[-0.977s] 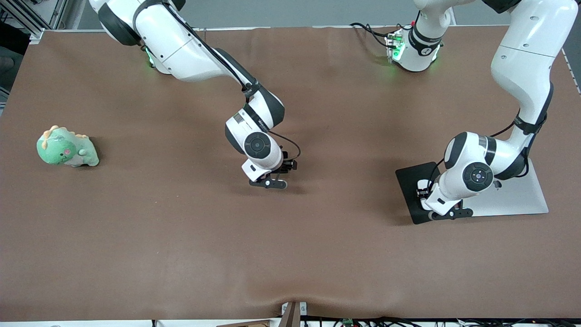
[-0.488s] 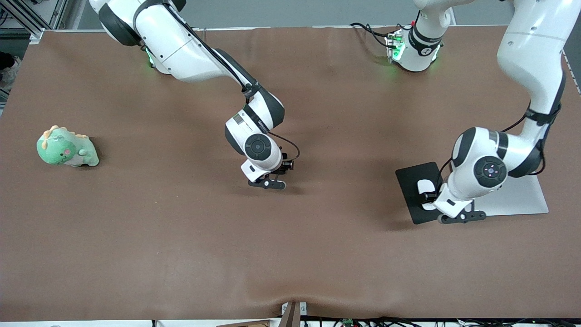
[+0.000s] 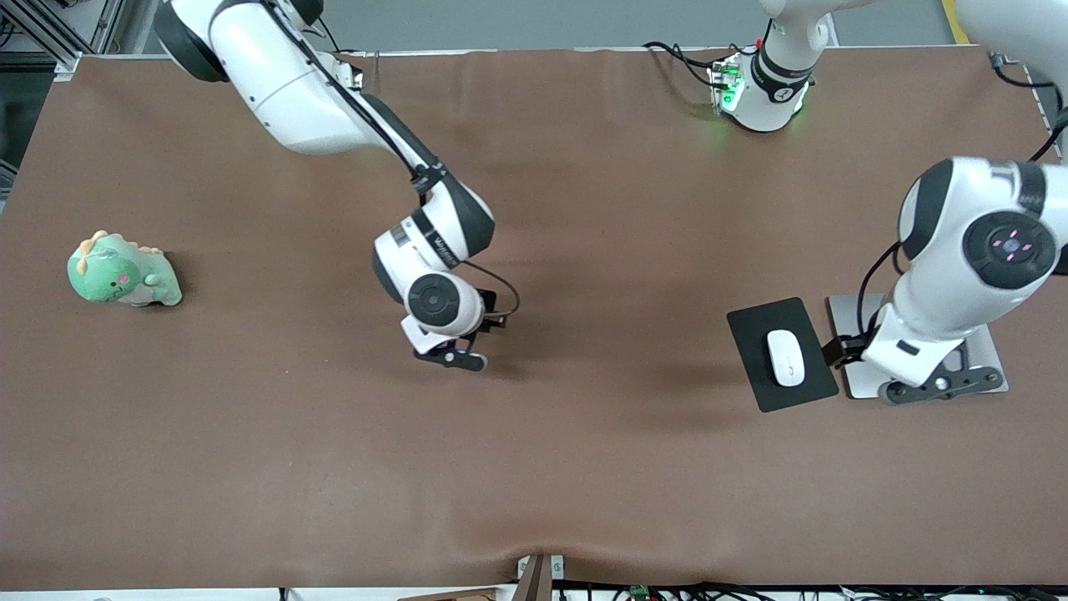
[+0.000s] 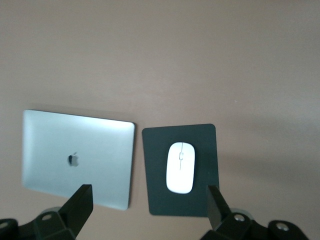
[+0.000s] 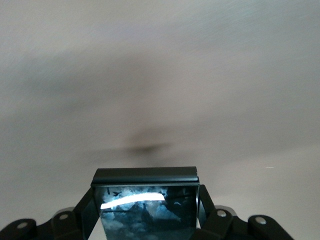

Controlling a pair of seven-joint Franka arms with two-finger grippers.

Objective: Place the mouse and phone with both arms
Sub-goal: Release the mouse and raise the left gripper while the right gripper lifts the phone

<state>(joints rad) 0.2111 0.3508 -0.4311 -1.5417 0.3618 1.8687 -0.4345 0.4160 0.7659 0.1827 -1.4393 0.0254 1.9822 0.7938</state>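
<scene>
The mouse (image 3: 786,357) lay on the dark mouse pad (image 3: 755,380), long axis along the pad's; the left end effector (image 3: 926,389) hung spread and empty over the laptop (image 4: 78,158) beside it. The right end effector (image 3: 451,357) — over mid-surface (image 3: 534,467) — clamped the phone (image 5: 147,205).

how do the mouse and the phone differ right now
The mouse is white and oval; the phone is a black glossy slab with squared edges. The mouse lies free on the black pad, with the open left tool over the laptop beside it; the phone is clamped in the right tool, up over bare table near the middle. Both are small handheld devices.
</scene>
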